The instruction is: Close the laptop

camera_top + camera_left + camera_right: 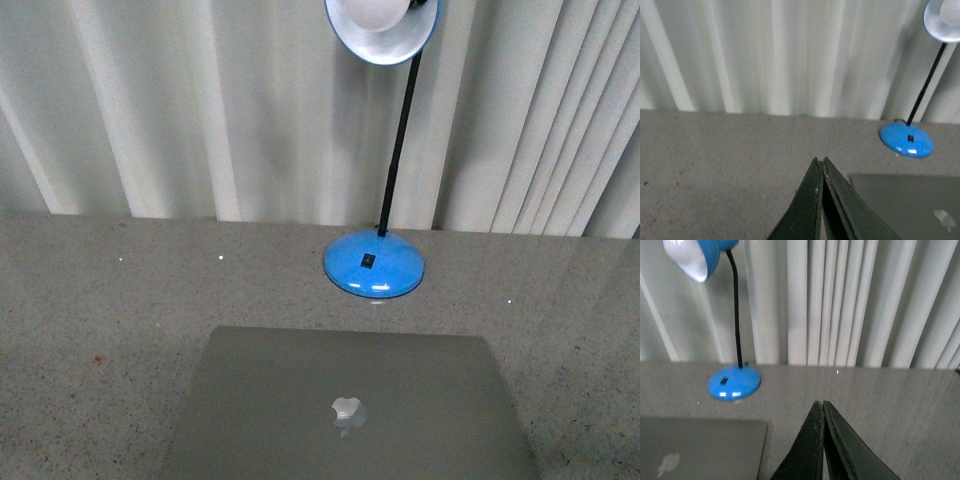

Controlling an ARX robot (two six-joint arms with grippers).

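The slim silver-grey aluminium laptop [350, 410] lies flat and closed on the speckled grey stone tabletop [100, 300], its lid facing up with the shiny apple logo [347, 411] near the middle. Neither arm shows in the front view.

In the left wrist view, the left claw [819, 162] has its two dark tapered fingers [810, 200] pressed together at the tips, clamped on nothing. It hangs above bare tabletop, apart from the laptop. The laptop's lid [905, 200] lies just beside this claw, on its right side, with the near corner close to the fingers.

In the right wrist view, the right claw [819, 405] is likewise closed, its dark fingers [807, 445] meeting at the tips and holding nothing. The laptop [700, 445] lies to this claw's left, its edge near the fingers but not touching them.

Beyond both claws, past the laptop's far edge, stands a bright blue desk lamp with a round domed base [373, 266], a thin black stem [397, 150] and a blue shade with a white inside [383, 28]. Behind the table hang pale vertical blinds [200, 100].
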